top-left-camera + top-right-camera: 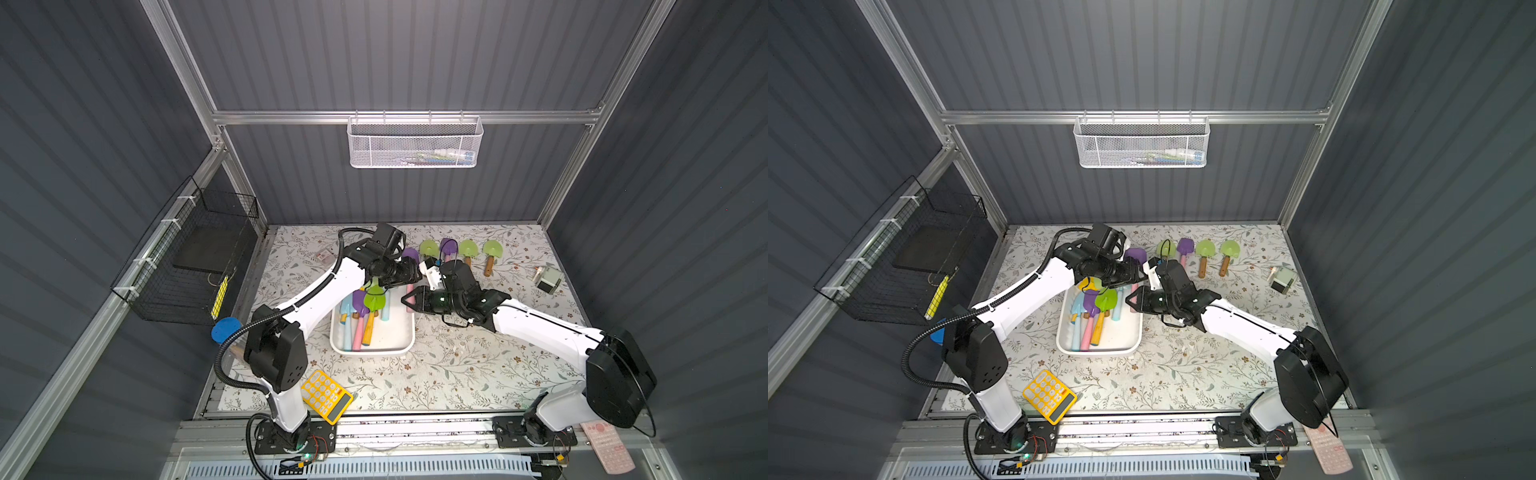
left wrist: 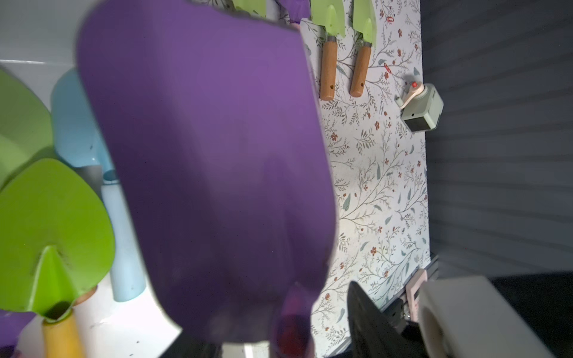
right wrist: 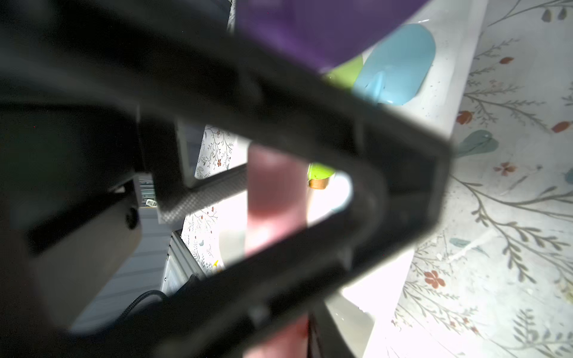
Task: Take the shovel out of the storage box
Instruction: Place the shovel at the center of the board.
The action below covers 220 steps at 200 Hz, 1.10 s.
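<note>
Right wrist view up close: right gripper (image 1: 406, 300) clamped on the purple shovel (image 3: 273, 192) by its pink handle, barely visible in both top views. Held up over the storage box (image 1: 374, 352) at its far right corner. Left wrist view filled with purple blade; left gripper (image 1: 415, 272) is opening, not gripping

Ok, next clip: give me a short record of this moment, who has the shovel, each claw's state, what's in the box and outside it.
held item: purple shovel, pink handle
position: in the air over the far end of the storage box
right claw: shut on the pink handle
left claw: looks open, at the shovel's neck
in box: several shovels, green, purple, blue blades
outside box: four shovels in a row beyond it
status: not yet set down
</note>
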{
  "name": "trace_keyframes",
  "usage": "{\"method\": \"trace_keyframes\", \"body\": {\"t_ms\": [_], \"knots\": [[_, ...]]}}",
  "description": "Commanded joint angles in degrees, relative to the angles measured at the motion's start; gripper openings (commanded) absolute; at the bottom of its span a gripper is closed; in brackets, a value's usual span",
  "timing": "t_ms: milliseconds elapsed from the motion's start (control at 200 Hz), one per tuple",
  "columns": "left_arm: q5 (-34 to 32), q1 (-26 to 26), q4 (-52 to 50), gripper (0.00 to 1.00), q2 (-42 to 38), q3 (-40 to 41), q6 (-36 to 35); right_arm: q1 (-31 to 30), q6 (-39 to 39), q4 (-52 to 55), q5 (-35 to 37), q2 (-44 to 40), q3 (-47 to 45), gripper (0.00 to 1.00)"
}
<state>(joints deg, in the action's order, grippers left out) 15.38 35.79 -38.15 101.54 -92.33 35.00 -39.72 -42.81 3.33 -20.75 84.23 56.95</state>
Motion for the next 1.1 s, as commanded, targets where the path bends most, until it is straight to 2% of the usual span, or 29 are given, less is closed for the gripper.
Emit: {"method": "trace_keyframes", "body": {"t_ms": [0,95,115,250,345,540,720,745,1096], "knots": [[1.03,-1.88,-1.5,0.76,-2.98,0.27,-1.48,0.67,1.9,1.67,0.93,-2.26,-0.59,0.13],[-0.39,-3.64,-3.11,0.78,-4.5,0.95,-3.26,1.85,2.96,3.61,0.92,-3.44,-1.34,0.13],[-1.2,-4.06,-3.43,0.78,-5.0,1.36,-3.82,2.21,3.16,4.14,3.02,-3.84,-1.57,0.13],[-11.93,-6.19,-5.87,0.8,-7.03,4.62,-8.39,6.52,4.3,9.84,2.87,-4.72,-2.8,0.12],[-14.73,-6.87,-7.94,0.8,-5.71,5.73,-10.43,9.93,5.77,13.3,-0.06,-3.68,-3.65,0.13],[-14.49,-6.88,-4.62,0.8,-4.73,9.77,-10.42,12.02,8.41,15.68,-2.75,2.45,-2.92,0.13],[-13.68,-6.96,-3.4,0.81,-3.36,10.86,-9.92,12.1,5.94,10.74,-7.18,9.49,-3.37,0.13],[-13.71,-6.98,-3.22,0.81,-3.49,13.05,-9.99,12.12,5.44,9.76,-7.55,10.27,-3.5,0.13],[-13.97,-7.38,-1.67,0.81,-4.25,16.38,-11.07,11.96,5.06,6.84,-8.67,18.41,-1.12,0.13]]}}
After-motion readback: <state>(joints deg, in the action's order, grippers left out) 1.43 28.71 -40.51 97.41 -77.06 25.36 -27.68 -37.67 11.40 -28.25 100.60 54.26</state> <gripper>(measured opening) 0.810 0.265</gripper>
